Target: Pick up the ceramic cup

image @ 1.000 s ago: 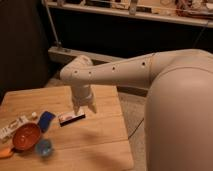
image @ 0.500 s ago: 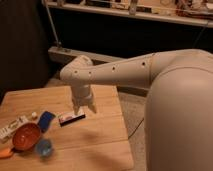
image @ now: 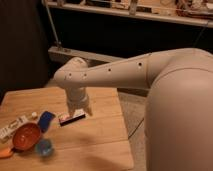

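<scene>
The ceramic cup (image: 44,147) is small, round and light blue. It stands on the wooden table (image: 100,140) near the front left, just right of the orange bowl (image: 26,136). My gripper (image: 77,111) hangs from the white arm above the table's middle, up and to the right of the cup and well apart from it. A small dark bar with a red end (image: 71,118) lies right under the gripper.
A flat dark-blue piece (image: 45,120) lies behind the bowl. A white tube-like packet (image: 15,125) lies at the left edge, an orange thing (image: 5,152) at the front left corner. A metal rack (image: 125,15) stands behind the table. The table's right edge drops to the floor.
</scene>
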